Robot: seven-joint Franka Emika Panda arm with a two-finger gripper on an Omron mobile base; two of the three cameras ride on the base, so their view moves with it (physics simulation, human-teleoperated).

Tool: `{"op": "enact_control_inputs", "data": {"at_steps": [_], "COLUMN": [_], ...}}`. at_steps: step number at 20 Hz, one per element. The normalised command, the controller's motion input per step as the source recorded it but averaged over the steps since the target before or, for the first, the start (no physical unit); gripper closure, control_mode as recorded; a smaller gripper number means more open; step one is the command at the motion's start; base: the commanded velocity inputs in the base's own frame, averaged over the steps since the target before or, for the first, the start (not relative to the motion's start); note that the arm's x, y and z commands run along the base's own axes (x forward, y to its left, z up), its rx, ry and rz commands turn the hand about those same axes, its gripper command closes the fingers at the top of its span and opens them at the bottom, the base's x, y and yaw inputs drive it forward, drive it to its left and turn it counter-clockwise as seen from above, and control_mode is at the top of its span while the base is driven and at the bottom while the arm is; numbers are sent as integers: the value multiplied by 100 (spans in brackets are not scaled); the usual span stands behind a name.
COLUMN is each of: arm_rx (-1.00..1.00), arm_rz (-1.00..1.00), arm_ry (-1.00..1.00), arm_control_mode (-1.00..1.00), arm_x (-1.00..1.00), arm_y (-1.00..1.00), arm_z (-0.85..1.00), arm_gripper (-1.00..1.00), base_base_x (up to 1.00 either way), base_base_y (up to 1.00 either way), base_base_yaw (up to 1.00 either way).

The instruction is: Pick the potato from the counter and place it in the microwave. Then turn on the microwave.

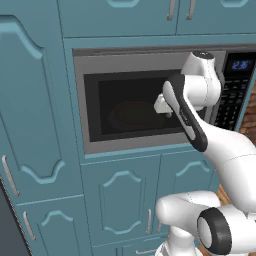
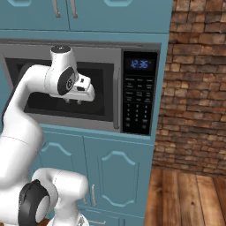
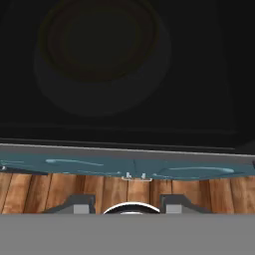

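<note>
The wide built-in microwave [image 2: 88,84] with its grey steel frame and dark glass door sits in a wall of teal cabinets [image 1: 120,195], its door shut, with the curved vertical bar handle [image 2: 116,95] at the door's right edge and the black keypad with a blue digital display [image 2: 140,95] beside it. The white arm with dark joints reaches up in front of the door, and its two-finger gripper [image 2: 73,102] hangs just before the glass, pointing downward. In the hand view the dark finger tips [image 3: 82,204] barely rise above the bottom edge, with a wide gap between them, so the jaws are open; nothing seems to lie between them, though that part is poorly seen. Through the dark glass a round turntable [image 3: 99,42] shows dimly, and any small tan-brown lump on it is too dark to make out. A red brick wall [image 2: 198,84] and a wooden plank floor [image 2: 190,194] stand to the right.
</note>
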Motion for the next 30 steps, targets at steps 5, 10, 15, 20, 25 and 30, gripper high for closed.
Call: {"op": "enact_control_inputs", "data": {"at_steps": [5,10,15,20,25,30], "arm_rx": [0,0,0,1,0,0], "arm_rz": [0,0,0,0,0,-1], "arm_ry": [-6,-17,-21,-24,-17,-11], "arm_control_mode": [-100,-100,-100,-100,-100,-100], "arm_x": [-11,-21,-19,-17,-13,-8], "arm_y": [0,-6,-16,-23,-24,-27], "arm_z": [0,0,0,2,9,12], "arm_gripper": [-100,-100,-100,-100,-100,-100], "base_base_x": [0,0,0,0,0,0], "base_base_y": [0,0,0,0,0,0], "base_base_yaw": [0,0,0,0,0,0]}}
